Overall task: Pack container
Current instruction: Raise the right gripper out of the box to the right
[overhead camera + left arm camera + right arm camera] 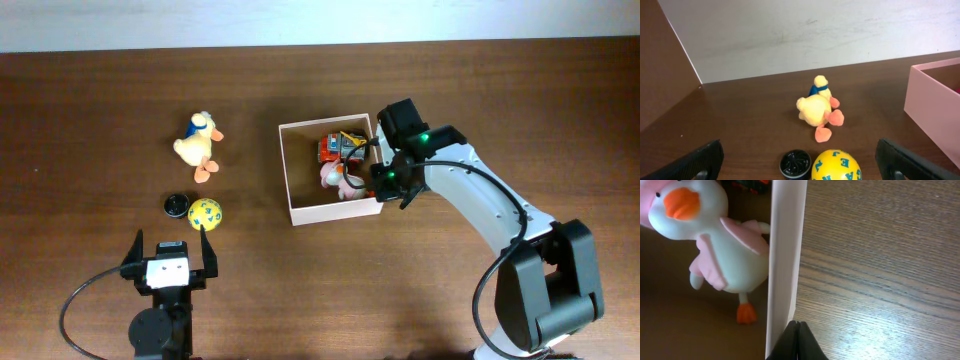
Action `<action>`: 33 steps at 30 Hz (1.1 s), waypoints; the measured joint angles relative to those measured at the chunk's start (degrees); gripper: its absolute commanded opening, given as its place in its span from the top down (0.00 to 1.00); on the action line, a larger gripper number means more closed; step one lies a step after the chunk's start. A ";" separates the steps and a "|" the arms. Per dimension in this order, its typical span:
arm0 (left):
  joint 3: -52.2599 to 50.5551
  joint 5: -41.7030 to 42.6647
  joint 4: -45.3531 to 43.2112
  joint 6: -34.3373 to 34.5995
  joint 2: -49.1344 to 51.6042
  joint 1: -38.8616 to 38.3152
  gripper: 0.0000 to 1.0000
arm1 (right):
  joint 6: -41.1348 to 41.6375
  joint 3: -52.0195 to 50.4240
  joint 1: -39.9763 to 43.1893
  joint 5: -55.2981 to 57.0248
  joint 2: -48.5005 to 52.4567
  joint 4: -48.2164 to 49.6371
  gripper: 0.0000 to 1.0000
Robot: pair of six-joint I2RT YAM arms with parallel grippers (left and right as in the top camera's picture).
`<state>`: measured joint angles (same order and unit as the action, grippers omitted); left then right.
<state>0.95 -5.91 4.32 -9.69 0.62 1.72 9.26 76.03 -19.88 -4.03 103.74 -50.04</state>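
Note:
The container [285, 170] is a square shallow box with white walls and a brown inside, at the table's middle. It holds a white and pink duck toy [343, 180] and an orange-red toy [335, 148]. My right gripper [386, 182] is shut and empty at the box's right wall. In the right wrist view its tips [796, 326] touch the white wall [785, 255], with the duck [725, 245] inside. My left gripper [170, 245] is open near the front edge, just in front of a yellow lettered ball [205, 213] and a black cap [176, 205].
A yellow plush duck [198, 143] lies left of the box, also in the left wrist view [816, 107]. That view shows the ball [836, 166], the cap [795, 163] and the box wall [932, 110] at the right. A white wall runs behind the table.

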 measured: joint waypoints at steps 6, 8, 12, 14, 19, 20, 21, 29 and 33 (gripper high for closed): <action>0.00 0.00 0.00 0.00 0.00 0.00 0.01 | 0.00 0.00 -0.31 -0.15 0.00 -0.02 0.96; 0.00 0.00 0.00 0.00 0.00 0.00 0.01 | 0.00 0.00 -0.31 -0.70 0.00 0.00 0.96; 0.00 0.00 0.00 0.00 0.00 0.00 0.01 | 0.02 0.00 -0.31 -1.97 0.00 0.17 0.96; 0.00 0.00 0.00 0.00 0.00 0.00 0.01 | 0.00 0.00 -0.31 -2.32 0.00 0.20 0.96; 0.00 0.00 0.00 0.00 0.00 0.00 0.01 | 0.04 0.00 -0.31 -0.44 0.00 0.22 0.96; 0.00 0.00 0.00 0.00 0.00 0.00 0.01 | 0.02 0.00 -0.22 0.20 0.00 0.20 0.95; 0.00 0.00 0.00 0.00 0.00 0.00 0.01 | 0.02 0.00 -0.02 1.07 0.00 0.17 0.90; 0.00 0.00 0.00 0.00 0.00 0.00 0.01 | 0.42 0.02 6.97 6.62 0.00 -0.37 0.14; 0.00 -0.02 0.00 0.00 0.00 0.00 0.01 | 0.55 0.02 12.94 7.37 0.00 -0.55 0.01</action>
<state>0.95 -5.93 4.32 -9.69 0.62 1.72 9.80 76.05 -6.94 3.33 103.74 -50.59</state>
